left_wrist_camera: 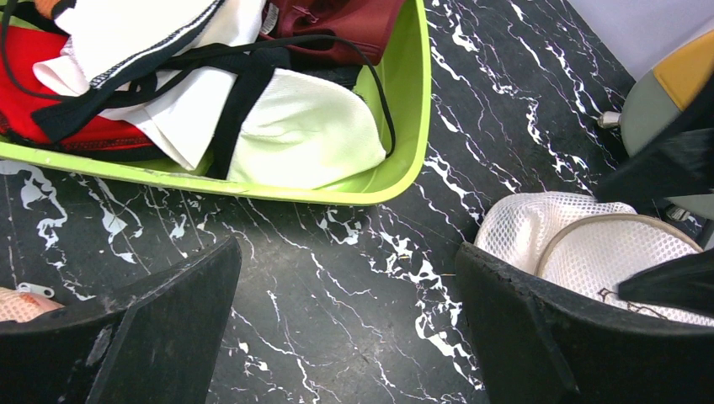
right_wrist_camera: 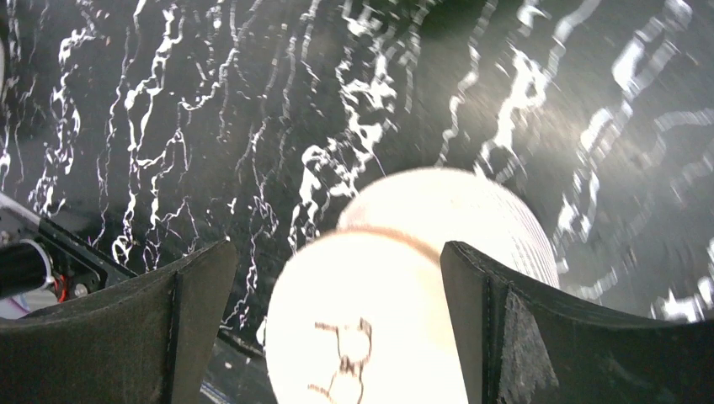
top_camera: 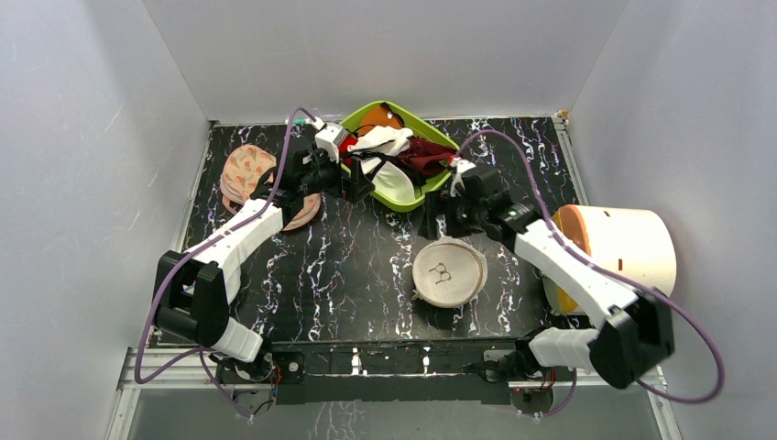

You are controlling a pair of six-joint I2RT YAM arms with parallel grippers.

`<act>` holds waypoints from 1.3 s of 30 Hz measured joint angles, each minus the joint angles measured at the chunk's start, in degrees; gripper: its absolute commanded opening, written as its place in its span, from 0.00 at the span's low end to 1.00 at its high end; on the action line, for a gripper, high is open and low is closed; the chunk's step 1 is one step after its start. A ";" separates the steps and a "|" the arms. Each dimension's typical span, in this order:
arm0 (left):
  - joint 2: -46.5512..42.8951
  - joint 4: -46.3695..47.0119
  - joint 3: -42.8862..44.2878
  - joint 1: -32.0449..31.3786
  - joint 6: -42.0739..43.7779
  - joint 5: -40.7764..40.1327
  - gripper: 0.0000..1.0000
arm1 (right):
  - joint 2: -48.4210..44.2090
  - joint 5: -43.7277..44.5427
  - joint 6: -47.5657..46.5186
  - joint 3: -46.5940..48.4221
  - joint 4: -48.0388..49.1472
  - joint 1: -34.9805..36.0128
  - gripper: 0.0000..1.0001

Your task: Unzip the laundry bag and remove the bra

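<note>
— First entry?
— Laundry bag (top_camera: 448, 272): round, cream mesh, flat on the worktop (top_camera: 348, 275), just right of centre in the overhead view. It looks zipped shut.
— Nearest to it?
— Right claw (right_wrist_camera: 337, 252): jaws spread, empty, just above the bag in frame. Left claw (left_wrist_camera: 347, 252): jaws wide apart, empty, beside the green tray (left_wrist_camera: 383, 172) of garments, upper centre.
— Handling note?
— I can't pick out the zip pull. I'd find it on the rim seam first, pin the bag with one claw, then pinch the pull squarely with the other.
</note>
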 measured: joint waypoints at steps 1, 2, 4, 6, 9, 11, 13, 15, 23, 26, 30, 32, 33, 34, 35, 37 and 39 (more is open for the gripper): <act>0.00 0.00 0.02 -0.42 0.11 -0.13 0.98 | -2.36 1.92 0.98 0.00 -2.93 0.00 0.92; 0.00 -0.02 0.00 -0.72 0.22 -0.20 0.98 | -5.05 3.93 2.05 0.00 -5.70 0.00 0.92; 0.00 -0.17 0.00 -1.42 0.48 -0.46 0.98 | -10.69 8.22 5.03 -0.17 -9.77 0.02 0.92; 0.00 -0.35 0.00 -2.08 0.81 -0.79 0.98 | -15.82 12.87 8.87 -0.98 -12.70 0.00 0.91; 0.00 -0.79 0.00 -3.37 1.36 -1.09 0.98 | -22.47 19.52 15.85 -4.31 -16.22 -0.07 0.90; 0.00 -1.05 0.00 -4.15 1.66 -1.11 0.98 | -25.33 21.99 19.54 -7.69 -17.16 -0.26 0.90; 0.00 -1.05 0.00 -4.72 1.92 -1.09 0.98 | -27.19 22.86 22.56 -11.41 -18.16 -0.33 0.85; 0.00 -1.05 0.00 -5.29 2.03 -1.07 0.98 | -27.80 22.25 24.33 -14.40 -17.92 -0.33 0.79; 0.02 -0.92 0.00 -6.29 2.43 0.39 0.99 | -26.77 13.84 26.29 -24.59 -6.27 -0.33 0.46; 0.00 1.14 -0.68 -6.32 2.34 3.10 0.98 | -23.61 11.91 23.87 -26.14 0.61 -0.33 0.35; -1.75 9.55 -6.88 -6.75 2.34 8.79 0.98 | -13.29 10.45 14.80 -22.40 8.28 -0.33 0.15; -3.26 14.49 -12.37 -7.56 4.09 13.18 0.98 | -7.19 8.33 9.33 -18.84 10.91 -1.01 0.13; -4.02 16.20 -15.10 -8.28 5.66 15.15 0.98 | -4.74 6.43 7.08 -17.22 11.96 -1.60 0.13; -4.76 16.90 -17.46 -9.20 7.87 16.65 0.98 | -2.62 4.02 5.09 -15.93 13.09 -2.60 0.13; -5.51 16.31 -19.15 -10.34 10.71 17.77 0.98 | -1.27 1.70 3.87 -15.21 14.10 -3.58 0.13; -6.86 12.85 -20.37 -13.20 17.62 18.29 0.98 | 1.60 -5.49 1.42 -14.23 16.22 -6.45 0.13; -8.15 9.57 -20.39 -16.17 24.74 17.59 0.95 | 4.24 -11.30 0.07 -13.31 16.92 -8.24 0.13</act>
